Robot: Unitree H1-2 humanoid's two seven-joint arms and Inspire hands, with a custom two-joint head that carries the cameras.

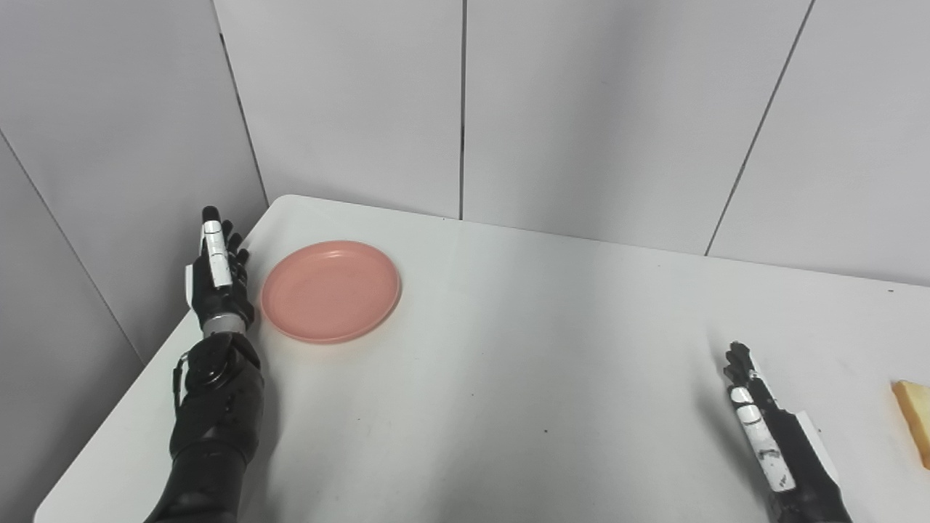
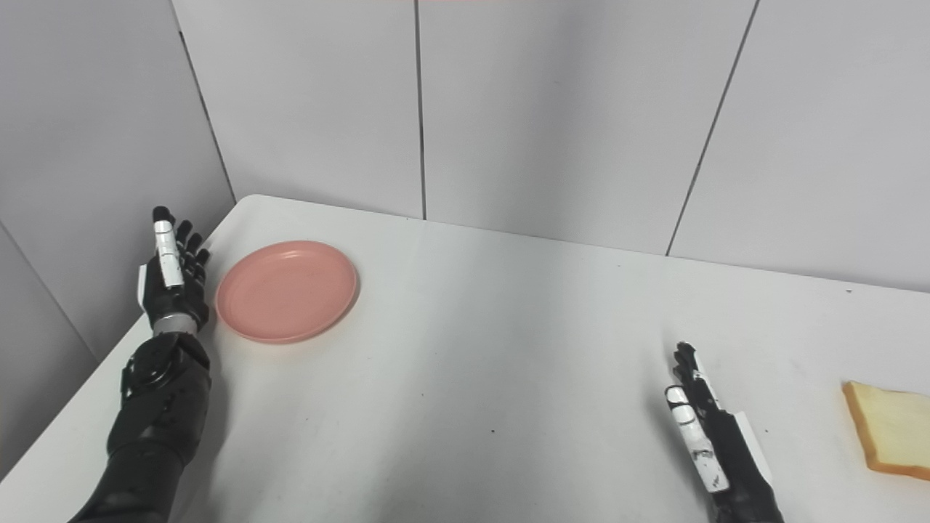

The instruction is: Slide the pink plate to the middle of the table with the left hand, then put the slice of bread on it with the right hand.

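A pink plate (image 2: 286, 291) is being shown lying flat near the far left corner of the white table (image 2: 494, 349), with the left hand (image 2: 173, 280) being held just beside its left rim, fingers extended and apart. The right hand (image 2: 701, 428) is being held empty, fingers straight, near a slice of bread (image 2: 890, 430) lying at the right edge.

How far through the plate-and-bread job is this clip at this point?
Nothing looks done yet. The pink plate sits near the table's far left corner, not the middle. The left hand is open just beside the plate's left rim, seemingly set to push it. The slice of bread lies untouched at the right edge, with the right hand open and empty beside it.
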